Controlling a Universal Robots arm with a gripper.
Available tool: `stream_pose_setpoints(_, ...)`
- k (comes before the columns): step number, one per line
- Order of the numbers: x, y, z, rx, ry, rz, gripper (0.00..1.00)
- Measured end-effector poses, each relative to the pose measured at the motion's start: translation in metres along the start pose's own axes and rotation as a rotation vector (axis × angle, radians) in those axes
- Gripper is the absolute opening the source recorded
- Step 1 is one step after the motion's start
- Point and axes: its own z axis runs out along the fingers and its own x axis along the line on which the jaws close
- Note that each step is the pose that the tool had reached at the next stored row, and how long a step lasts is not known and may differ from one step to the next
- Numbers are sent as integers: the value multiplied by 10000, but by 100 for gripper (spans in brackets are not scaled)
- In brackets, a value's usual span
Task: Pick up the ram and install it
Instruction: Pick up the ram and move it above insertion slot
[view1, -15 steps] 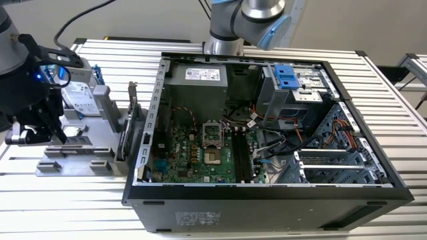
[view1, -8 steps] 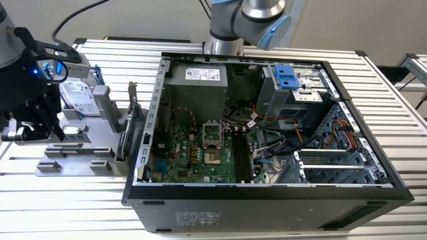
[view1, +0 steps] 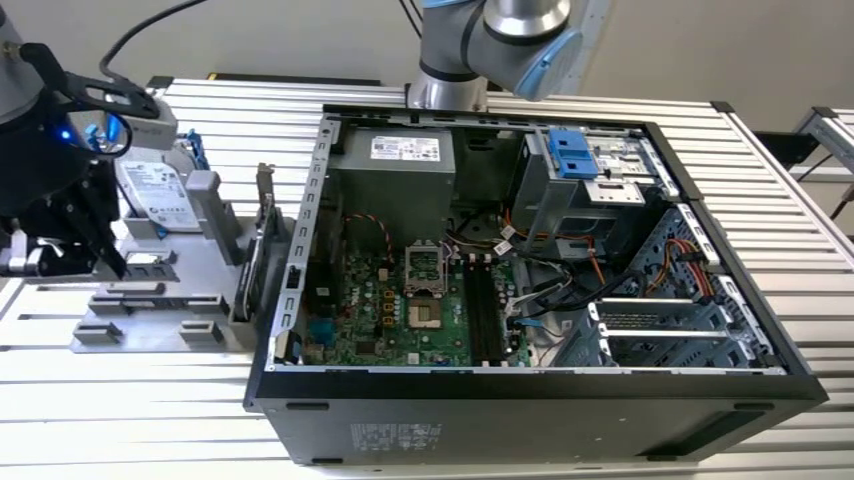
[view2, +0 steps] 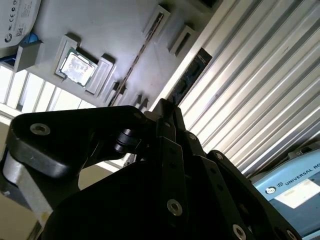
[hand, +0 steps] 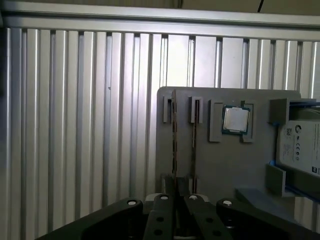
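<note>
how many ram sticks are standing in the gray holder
1. One ram stick stands in the holder slot beside the processor chip; the other is held in the pincer.

Pincer (view2: 167, 107), jaws closed on a ram stick.

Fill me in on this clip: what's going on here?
A robot arm's pincer is over the grey parts holder beside the open computer case. In the first wrist view it holds the ram, lifted clear of its slot. A second stick, a processor chip and a hard drive sit in the same holder. The ram is not yet in the case.
</note>
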Motion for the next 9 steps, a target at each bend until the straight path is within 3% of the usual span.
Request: stream_pose_setpoints(9,-1,2,-78,2,-4,55,0)
